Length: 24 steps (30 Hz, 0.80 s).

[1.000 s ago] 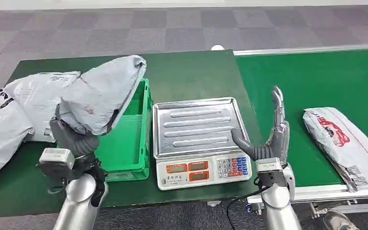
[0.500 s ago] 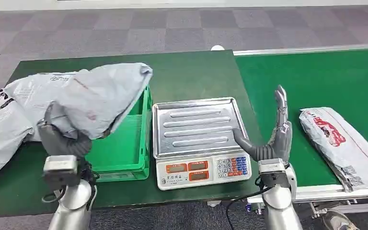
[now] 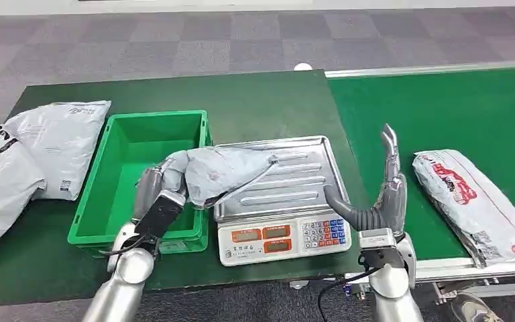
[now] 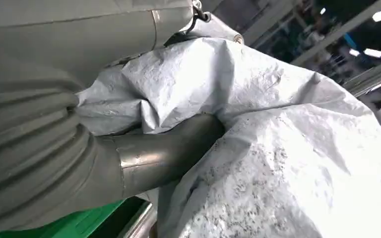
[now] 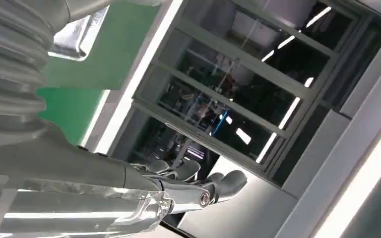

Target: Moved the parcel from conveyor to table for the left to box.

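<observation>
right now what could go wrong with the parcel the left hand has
The left hand grips only one end of the grey parcel, which sags over the scale tray; it could slip or drag the scale. The crate rim sits right beside the hand, so the parcel might snag on it. The right hand stands open beside the scale, and a swing could brush it.

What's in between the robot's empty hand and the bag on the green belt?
Nothing. In the head view, only bare green conveyor belt separates the open right hand from the grey parcel lying on it.
</observation>
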{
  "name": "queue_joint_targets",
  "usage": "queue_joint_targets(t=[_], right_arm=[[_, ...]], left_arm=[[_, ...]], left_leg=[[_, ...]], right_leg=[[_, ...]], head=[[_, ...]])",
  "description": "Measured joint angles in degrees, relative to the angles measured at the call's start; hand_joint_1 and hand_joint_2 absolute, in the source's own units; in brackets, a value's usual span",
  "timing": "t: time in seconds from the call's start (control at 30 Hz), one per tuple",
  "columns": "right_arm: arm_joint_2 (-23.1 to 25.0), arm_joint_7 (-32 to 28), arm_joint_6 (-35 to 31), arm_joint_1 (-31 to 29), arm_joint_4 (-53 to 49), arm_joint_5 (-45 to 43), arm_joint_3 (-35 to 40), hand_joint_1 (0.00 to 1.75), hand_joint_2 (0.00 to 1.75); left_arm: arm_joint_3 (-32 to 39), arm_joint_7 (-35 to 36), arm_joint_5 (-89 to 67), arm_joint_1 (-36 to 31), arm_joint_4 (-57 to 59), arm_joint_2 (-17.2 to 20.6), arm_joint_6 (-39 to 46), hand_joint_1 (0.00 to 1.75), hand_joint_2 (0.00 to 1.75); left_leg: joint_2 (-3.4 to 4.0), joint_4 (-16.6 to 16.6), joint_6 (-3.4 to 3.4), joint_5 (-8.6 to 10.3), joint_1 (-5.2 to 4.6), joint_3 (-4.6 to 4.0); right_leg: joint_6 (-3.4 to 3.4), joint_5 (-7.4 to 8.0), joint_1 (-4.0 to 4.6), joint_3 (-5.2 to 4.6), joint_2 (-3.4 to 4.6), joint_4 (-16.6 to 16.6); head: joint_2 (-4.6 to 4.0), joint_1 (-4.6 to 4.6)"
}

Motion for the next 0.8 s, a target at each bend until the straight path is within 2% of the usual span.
queue_joint_targets(t=[0.33, 0.37, 0.4, 0.43, 0.57, 0.8], right_arm=[[0.0, -0.5, -1.1, -0.1, 0.4, 0.3, 0.0, 0.0, 1.75], [0.0, -0.5, -1.1, -0.1, 0.3, 0.3, 0.0, 0.0, 1.75], [0.0, -0.5, -1.1, -0.2, 0.4, 0.3, 0.0, 0.0, 1.75], [0.0, -0.5, -1.1, -0.2, 0.4, 0.3, 0.0, 0.0, 1.75], [0.0, -0.6, -1.4, -0.2, 0.4, 0.3, 0.0, 0.0, 1.75], [0.0, -0.4, -1.6, -1.0, 0.9, -0.5, 0.4, 0.0, 1.75]], left_arm=[[3.3, 2.2, 0.0, -2.6, 6.8, -1.0, -1.0, 1.75, 1.75], [3.6, 2.2, 0.1, -2.7, 7.2, -1.1, -1.0, 1.62, 1.75], [3.8, 2.2, 0.1, -2.9, 7.6, -1.2, -1.0, 0.19, 1.75], [4.0, 2.2, 0.1, -3.0, 8.0, -1.3, -1.1, 0.0, 1.75], [5.1, 1.3, 0.6, -3.4, 9.2, -1.7, 2.2, 0.0, 1.75], [10.3, -11.3, 8.2, -3.0, 5.3, -3.0, 22.0, 0.0, 1.75]], left_leg=[[-0.03, 0.0, 0.0, 0.0, 0.01, -0.01], [-0.03, 0.0, 0.0, 0.0, 0.01, -0.01], [-0.03, 0.0, 0.0, 0.0, 0.01, -0.01], [-0.03, 0.0, 0.0, 0.01, 0.0, -0.01], [-0.04, 0.0, 0.0, 0.01, 0.0, -0.01], [-0.09, 0.0, 0.0, 0.01, 0.01, -0.03]], right_leg=[[0.0, 0.0, 0.01, 0.03, -0.02, 0.0], [0.0, 0.0, 0.01, 0.03, -0.02, 0.0], [0.0, 0.0, 0.01, 0.03, -0.02, 0.0], [0.0, 0.0, 0.0, 0.03, -0.03, 0.0], [0.0, 0.0, 0.0, 0.04, -0.04, 0.0], [0.0, 0.0, 0.02, 0.04, -0.08, 0.0]], head=[[-0.02, 0.0], [0.0, 0.0], [0.0, 0.0], [0.0, 0.0], [-0.02, 0.0], [0.0, 0.0]])
